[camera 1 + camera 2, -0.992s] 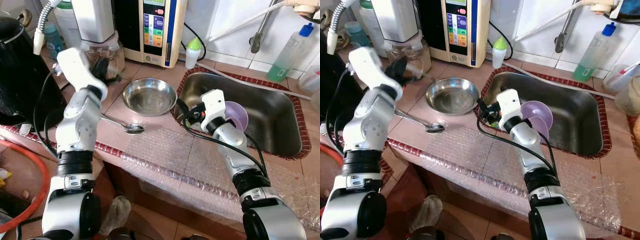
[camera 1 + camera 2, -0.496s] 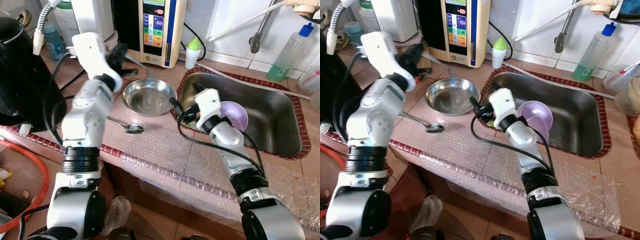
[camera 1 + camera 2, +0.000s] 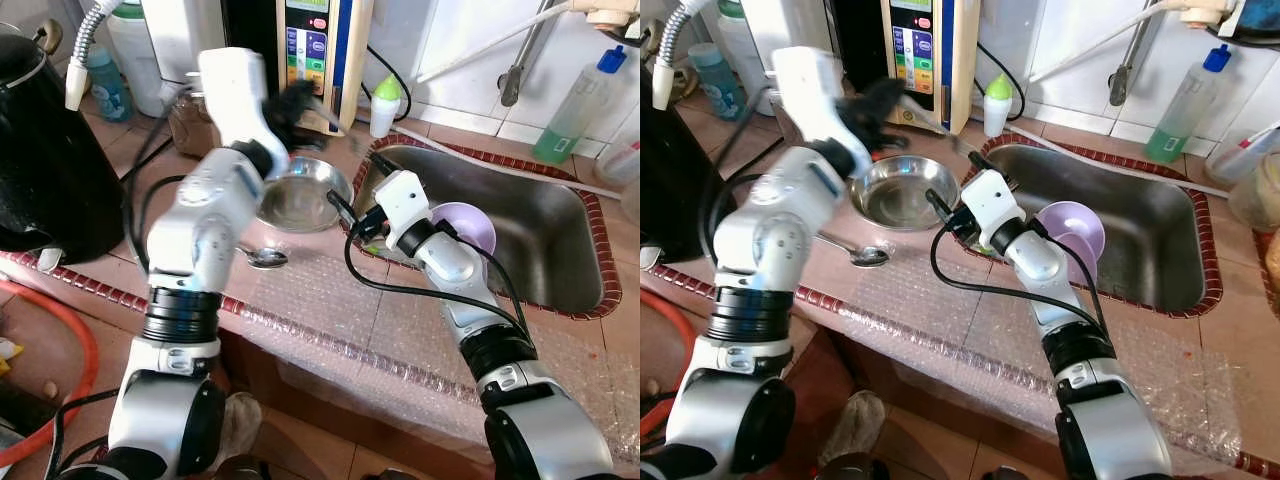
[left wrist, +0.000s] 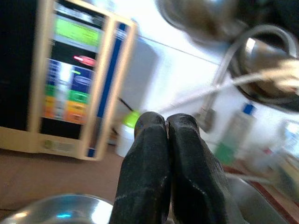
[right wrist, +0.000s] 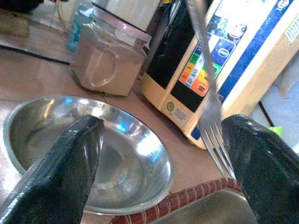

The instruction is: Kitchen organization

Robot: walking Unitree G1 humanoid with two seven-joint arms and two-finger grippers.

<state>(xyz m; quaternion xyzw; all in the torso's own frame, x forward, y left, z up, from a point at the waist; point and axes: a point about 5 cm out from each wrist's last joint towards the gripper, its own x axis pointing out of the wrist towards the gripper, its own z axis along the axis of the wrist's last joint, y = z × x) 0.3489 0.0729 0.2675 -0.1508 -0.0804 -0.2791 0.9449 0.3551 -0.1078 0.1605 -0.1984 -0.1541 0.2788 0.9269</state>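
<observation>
On the counter, head views: the steel bowl (image 3: 300,195) stood beside the sink (image 3: 540,240), and a spoon (image 3: 262,258) lay near it on the bubble wrap.
Left gripper (image 3: 295,103), head views: it was raised over the bowl's far rim and blurred.
Right gripper (image 3: 357,185), head views: it reached over the sink's edge towards the bowl, in front of a purple cup (image 3: 470,225) inside the sink.
Left wrist view: its two fingers (image 4: 149,163) were pressed tight together. What they pinched was hidden, and the bowl's rim showed below them.
Right wrist view: its fingers (image 5: 70,158) were spread wide with nothing grasped. A fork (image 5: 212,126) hung between them, tines down over the counter's edge, with a glass jar (image 5: 107,60) behind the bowl.
Why held so: the fork's handle ran up towards the left gripper, so I judged that the left was clenched on it and offering it to the right, perhaps for the sink.
Risk: the thin handle could slip at the exchange.
</observation>
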